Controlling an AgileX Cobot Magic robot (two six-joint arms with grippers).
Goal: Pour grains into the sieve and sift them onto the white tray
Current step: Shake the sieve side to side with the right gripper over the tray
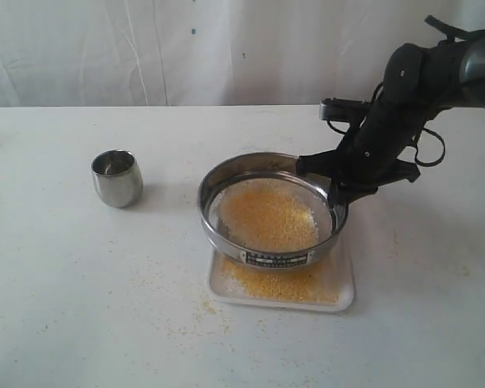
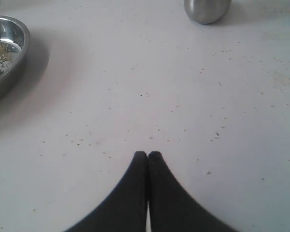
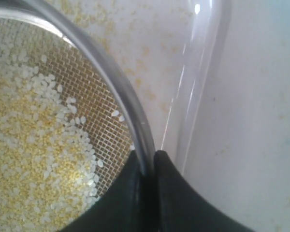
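The round steel sieve (image 1: 268,212) hangs tilted just above the white tray (image 1: 345,293), its dark label plate facing the front. Golden-yellow and pale grains (image 1: 267,214) lie on its mesh, and finer yellow grains cover the tray under it. My right gripper (image 1: 338,194) is shut on the sieve's right rim; in the right wrist view the rim (image 3: 121,87) runs between the black fingers (image 3: 176,193), with mesh and grains (image 3: 34,145) beside it. My left gripper (image 2: 148,153) is shut on nothing, over bare table, and does not show in the exterior view.
A small rounded steel cup (image 1: 117,178) stands upright at the left, also at the edge of the left wrist view (image 2: 207,9). Stray grains dot the white tabletop around the tray. A pale curtain hangs behind the table.
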